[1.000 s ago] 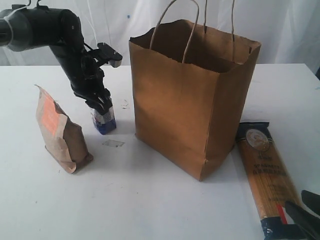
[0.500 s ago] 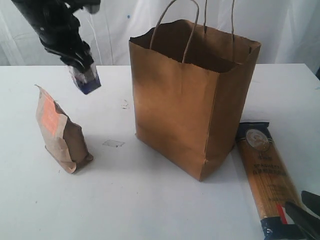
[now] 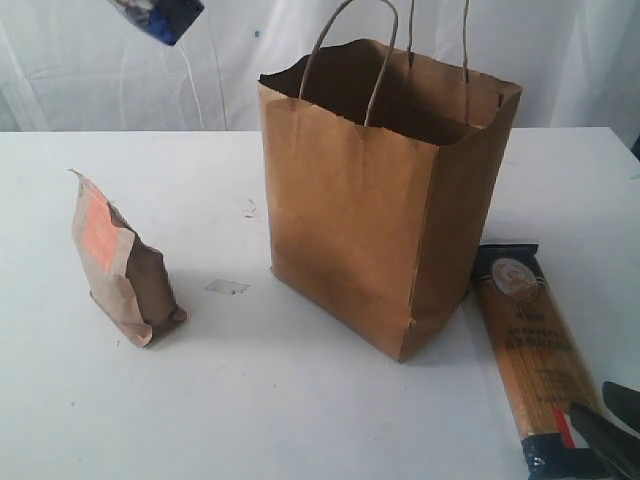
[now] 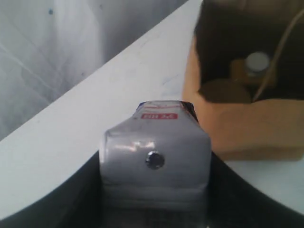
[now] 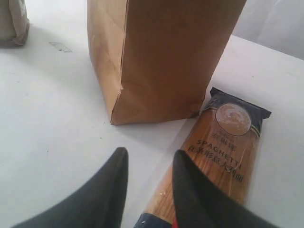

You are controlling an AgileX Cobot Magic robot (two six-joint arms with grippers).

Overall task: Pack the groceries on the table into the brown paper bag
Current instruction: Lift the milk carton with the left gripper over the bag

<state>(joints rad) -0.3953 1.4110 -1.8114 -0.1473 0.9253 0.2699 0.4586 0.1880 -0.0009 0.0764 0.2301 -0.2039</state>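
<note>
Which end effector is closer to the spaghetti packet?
Right. The right end effector is at an end of the spaghetti packet; the left end effector holds the carton high, across the bag.

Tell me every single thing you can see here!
paper bag: one, brown, upright mid-table
white cap: one, white, inside the bag
round lid: one, brownish, inside the bag
pouch: one, brown with orange label, standing left of the bag
spaghetti packet: one, orange with dark ends, flat right of the bag
carton: one, white and blue, held in the air
table: one, white, under everything
left gripper: one, dark, jaws shut on the carton
right gripper: one, dark, jaws open over the packet's end
</note>
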